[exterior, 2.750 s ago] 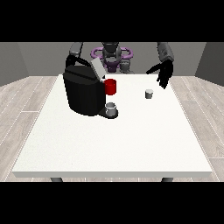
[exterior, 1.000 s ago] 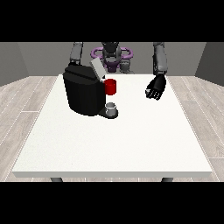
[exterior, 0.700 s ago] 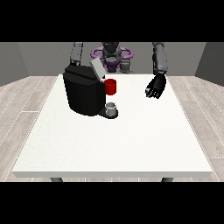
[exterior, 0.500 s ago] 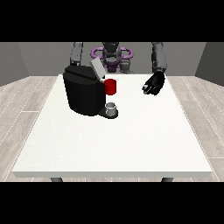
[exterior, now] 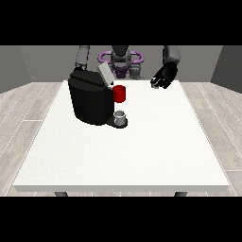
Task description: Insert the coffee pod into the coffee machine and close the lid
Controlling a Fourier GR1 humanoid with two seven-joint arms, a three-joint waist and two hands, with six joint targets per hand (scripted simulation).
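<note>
The black coffee machine (exterior: 91,101) stands on the white table (exterior: 142,151) at the back left. Its grey lid (exterior: 105,74) is tilted up and open. A red part (exterior: 119,93) sticks out at its front, above a small grey cup (exterior: 120,116) on the drip tray. The hand at the view's right (exterior: 164,77) hovers above the table's far edge, right of the machine, fingers curled. A small pale bit of the coffee pod (exterior: 153,82) shows at its fingertips. The other arm (exterior: 82,57) runs down behind the machine, which hides its hand.
The robot's torso, with a purple ring (exterior: 134,55) on it, is behind the table's far edge. Wooden floor surrounds the table.
The hand at the view's right came down on the pod on the table, closed, then rose and moved left towards the machine. The pod no longer lies on the table.
</note>
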